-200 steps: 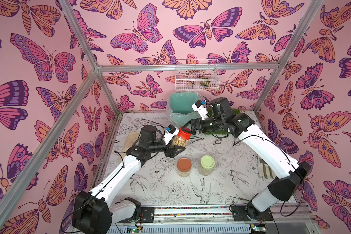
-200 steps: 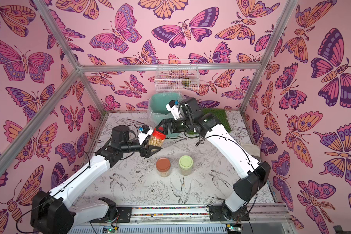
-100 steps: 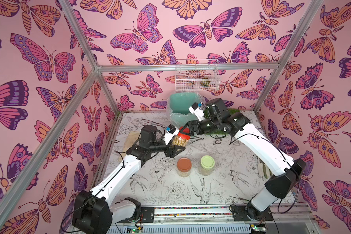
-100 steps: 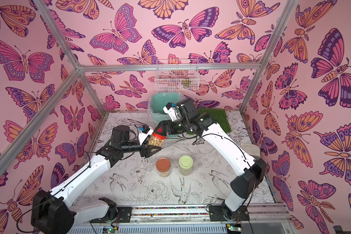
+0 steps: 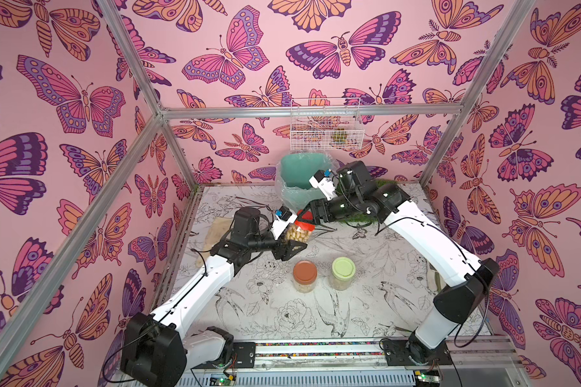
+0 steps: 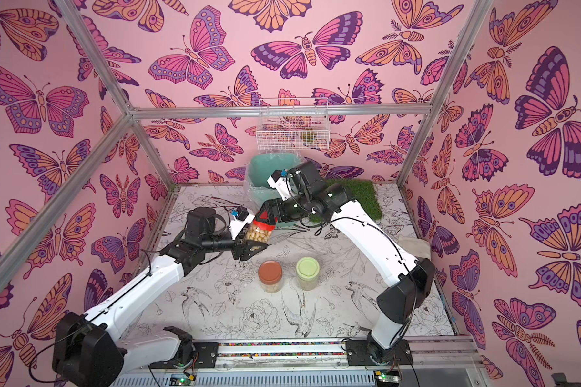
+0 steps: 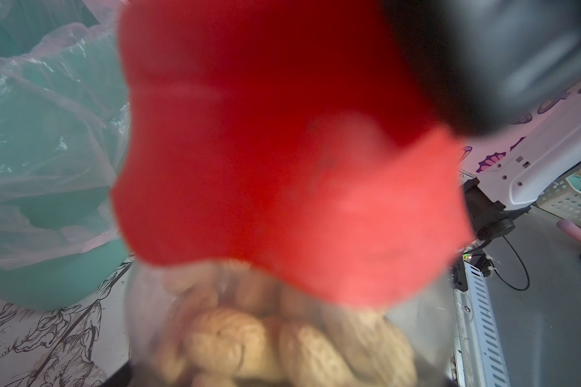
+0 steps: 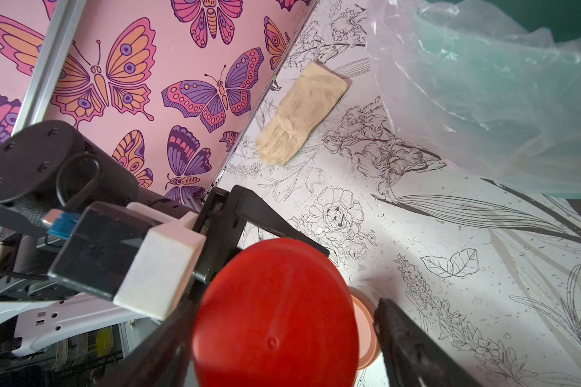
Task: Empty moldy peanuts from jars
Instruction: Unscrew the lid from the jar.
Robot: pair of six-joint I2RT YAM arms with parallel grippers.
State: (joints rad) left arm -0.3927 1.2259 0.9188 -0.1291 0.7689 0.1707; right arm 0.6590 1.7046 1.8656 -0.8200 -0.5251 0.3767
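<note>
Jar (image 5: 296, 234) sits clamped between the left gripper's (image 5: 291, 239) fingers. The right gripper (image 8: 277, 318) has just arrived, its still-wide fingers narrowing either side of the red lid (image 5: 305, 225), not yet gripping. Moldy peanuts (image 6: 257, 234) remain inside; unscrewing looks next.

Front strip of counter (image 5: 282, 321) free for passage, brown-lidded jar (image 5: 305, 273) and green-lidded jar (image 5: 343, 269) standing mid-counter — narrow gap between them, lined teal bin (image 5: 297, 171) blocking rear centre, left hand (image 5: 294, 241) and right hand (image 5: 305, 218) crowding the space just before it.
</note>
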